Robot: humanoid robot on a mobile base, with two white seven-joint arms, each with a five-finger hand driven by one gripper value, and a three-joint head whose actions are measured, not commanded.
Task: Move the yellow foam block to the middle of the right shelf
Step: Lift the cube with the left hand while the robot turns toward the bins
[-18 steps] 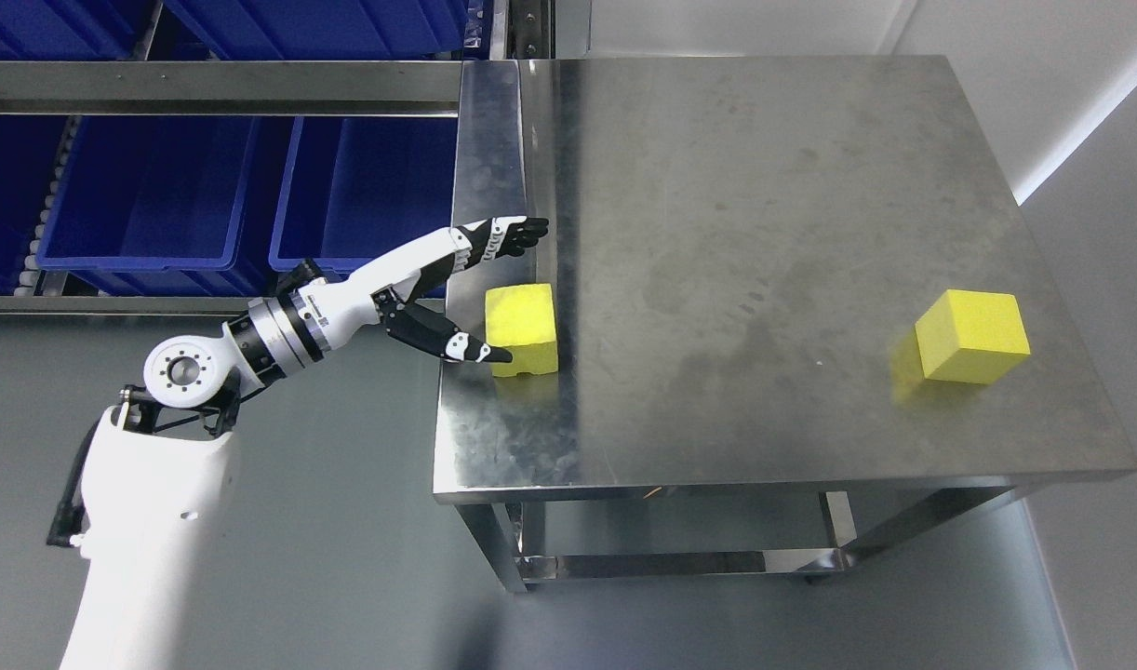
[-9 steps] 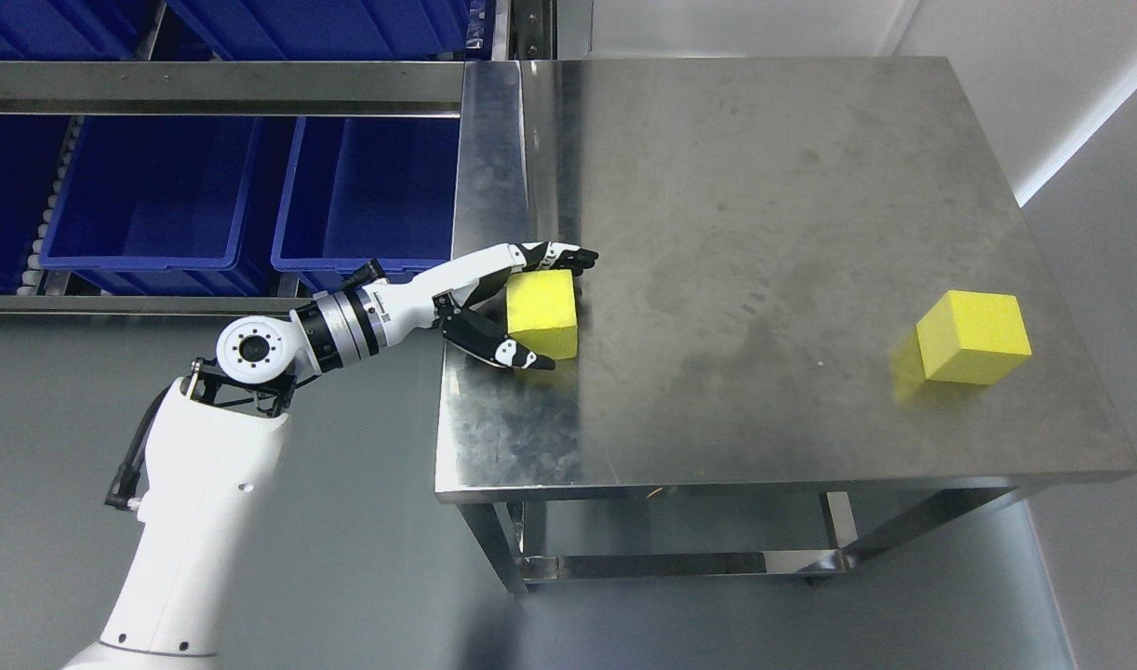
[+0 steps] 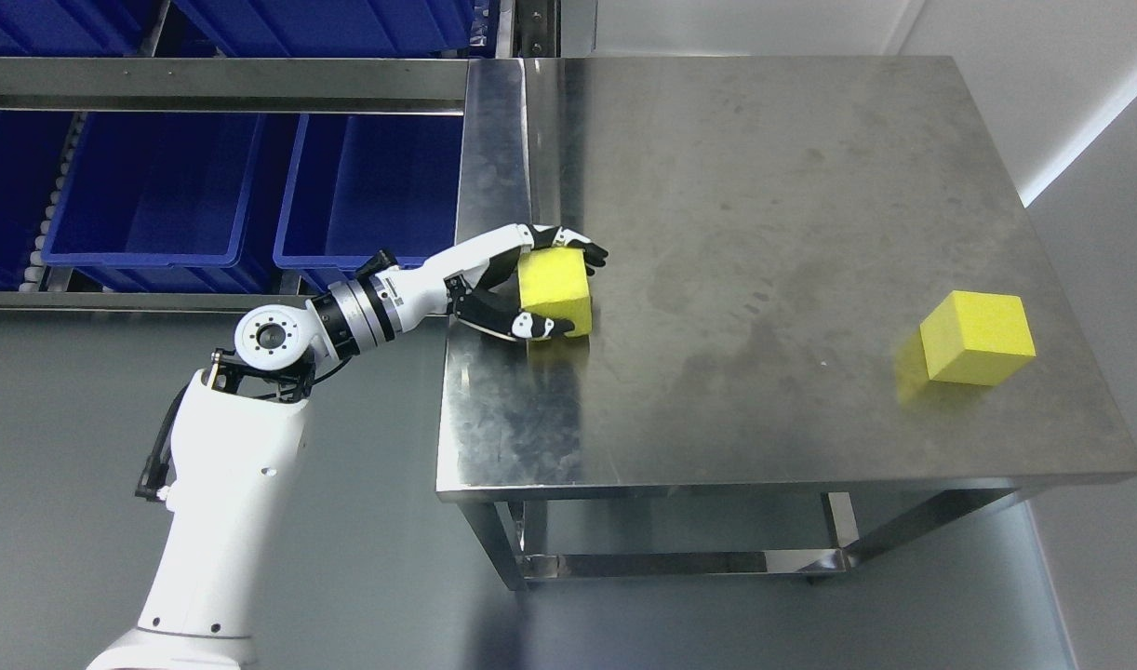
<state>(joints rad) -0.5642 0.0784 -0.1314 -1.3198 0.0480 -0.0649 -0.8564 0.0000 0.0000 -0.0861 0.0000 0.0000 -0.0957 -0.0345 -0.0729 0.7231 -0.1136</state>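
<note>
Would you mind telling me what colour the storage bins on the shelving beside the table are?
The bins are dark blue, seen in the head view, left of the table.

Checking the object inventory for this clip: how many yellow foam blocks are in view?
2. One yellow foam block sits at the table's left edge, inside the left robot hand; the other block stands alone near the right edge.

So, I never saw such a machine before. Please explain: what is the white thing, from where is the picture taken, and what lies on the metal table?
The white thing is the arm of a humanoid robot; it ends in a hand with fingers. The camera sits on the robot's head and looks down. This is its left hand, closed around a yellow foam block near the left edge of the steel table. A second yellow block lies alone near the table's right edge. Blue bins sit on a rack to the left. The right arm is out of view.
</note>
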